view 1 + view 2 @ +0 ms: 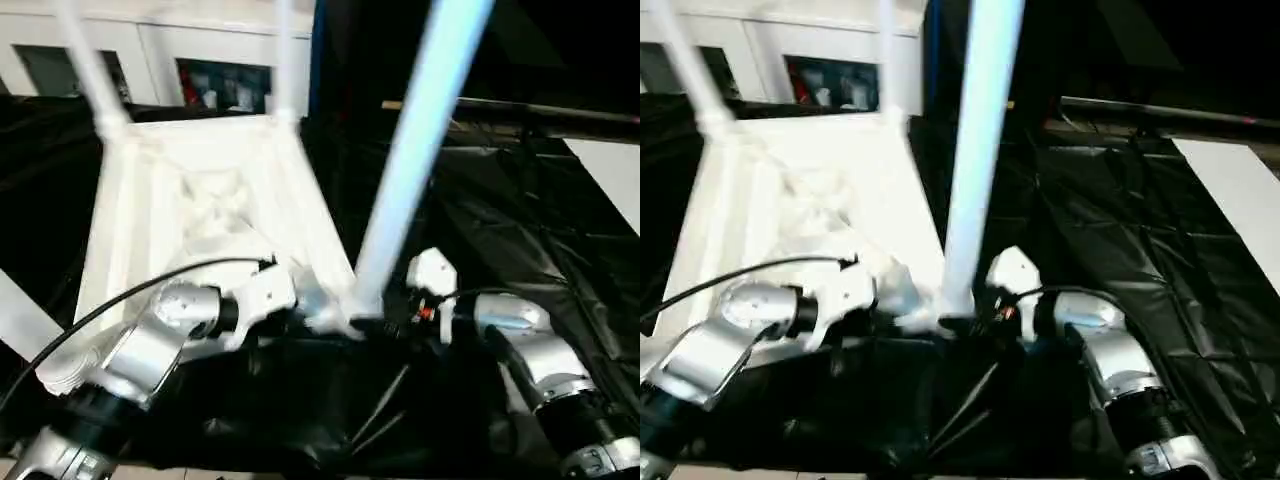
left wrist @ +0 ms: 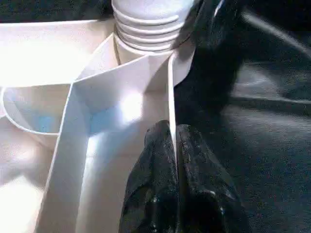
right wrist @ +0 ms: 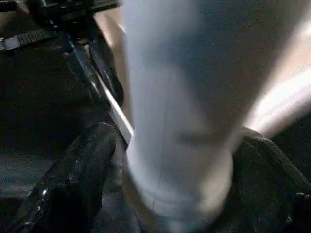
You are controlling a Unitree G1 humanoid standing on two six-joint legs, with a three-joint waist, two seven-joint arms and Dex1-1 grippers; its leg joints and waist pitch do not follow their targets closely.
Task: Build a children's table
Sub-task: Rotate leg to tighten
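I see black sheeting [image 1: 520, 240] over the whole work surface, creased, with fold lines running across it. White cabinet [image 1: 150, 50] along the back wall, upper left from my head cams; its glass door [image 1: 225, 85] shows some red and dark items inside, too blurred to identify. Dark bar [image 1: 1160, 112] runs across the far right, above the sheeting. White panel [image 1: 1240, 200] lies flat at the right edge, beside the sheeting. Blue vertical strip [image 1: 317, 60] just right of the cabinet; can't tell what it is.
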